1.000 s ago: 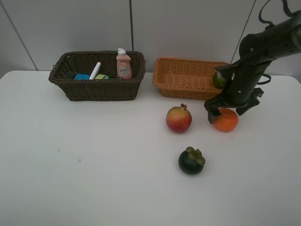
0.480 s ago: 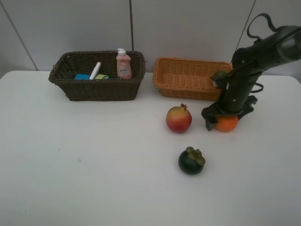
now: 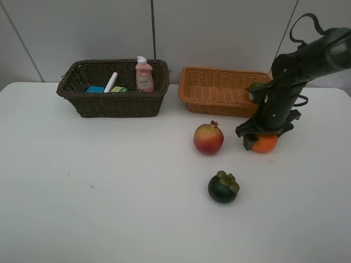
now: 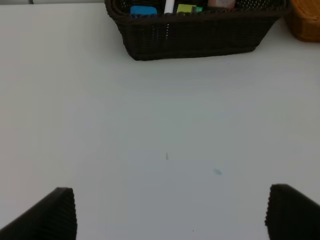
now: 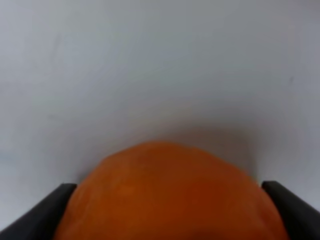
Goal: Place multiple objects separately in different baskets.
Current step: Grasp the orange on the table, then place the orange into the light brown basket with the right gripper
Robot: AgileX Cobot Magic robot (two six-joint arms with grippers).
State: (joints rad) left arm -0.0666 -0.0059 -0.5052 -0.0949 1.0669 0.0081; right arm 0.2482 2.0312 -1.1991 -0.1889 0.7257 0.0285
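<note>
Step in hand: the grasp on the orange [image 3: 266, 145].
- Orange sits on the bench [image 3: 109, 192] just in front of the tan basket [image 3: 218, 92], off its right end.
- Right gripper [image 3: 262, 135] is set down over it, about half open. In the right wrist view a finger [image 5: 42, 212] meets each flank of the fruit. The hold looks made, but the fruit is not lifted.
- Left gripper [image 4: 175, 215] is wide open and empty, over bare bench before the dark basket [image 3: 112, 90], which stands left of the tan basket.
- Pink bottle [image 3: 144, 75] and marker [image 3: 111, 81] are in the dark basket.
- Pomegranate [image 3: 208, 138] and mangosteen [image 3: 223, 187] lie on the bench in front of the tan basket. A green fruit shows inside it, at its right end.

Next move, as I judge it: firm the grip and lift straight up. The fruit is round and may roll out of a loose pinch. Then carry it back over the tan basket's near rim and release it low.
</note>
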